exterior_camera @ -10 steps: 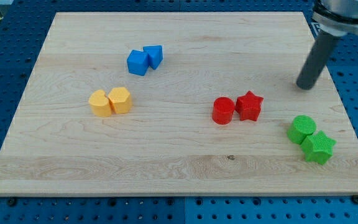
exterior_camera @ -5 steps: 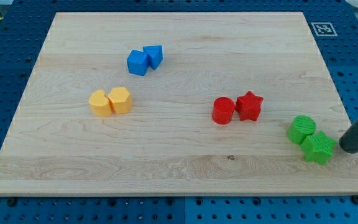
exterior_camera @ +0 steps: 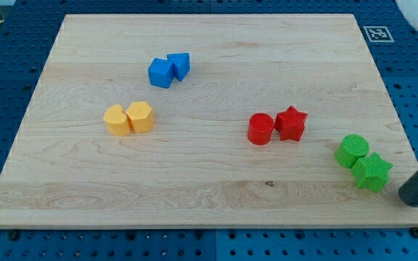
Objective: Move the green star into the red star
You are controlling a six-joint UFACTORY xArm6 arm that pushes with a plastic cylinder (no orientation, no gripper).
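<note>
While the green star (exterior_camera: 372, 172) is seen near the board's lower-right corner, touching the green cylinder (exterior_camera: 353, 150) at its upper left, the red star (exterior_camera: 291, 122) is found well apart toward the view's left and up, pressed against the red cylinder (exterior_camera: 260, 129). My tip (exterior_camera: 413, 199) is placed just right of the green star and slightly lower (no contact visible, rod only, so no jaws to report). Two blue blocks (exterior_camera: 168, 69) and two yellow blocks (exterior_camera: 128, 118) are left further off on the wooden board (exterior_camera: 209, 196).
</note>
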